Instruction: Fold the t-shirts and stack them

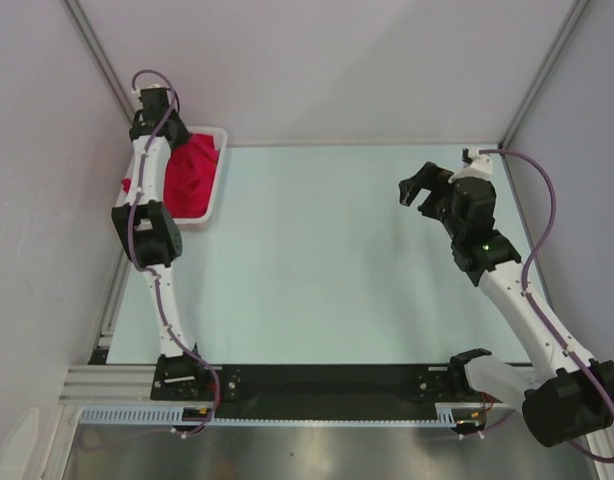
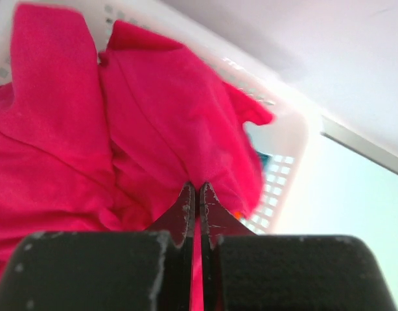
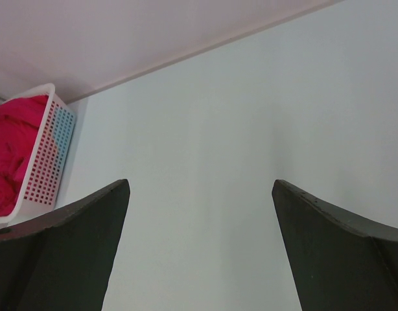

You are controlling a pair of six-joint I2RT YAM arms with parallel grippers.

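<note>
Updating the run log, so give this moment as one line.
left gripper: shut on shirt in basket | right gripper: open above table

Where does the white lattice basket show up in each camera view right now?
Top external: the white lattice basket sits at the upper left of the picture.
Left wrist: it spans the top and right of the picture, with its lattice wall at the right.
Right wrist: it is at the left edge, partly cut off.
Shared landmark: the crimson t-shirts heaped inside it, visible in all three views.
</note>
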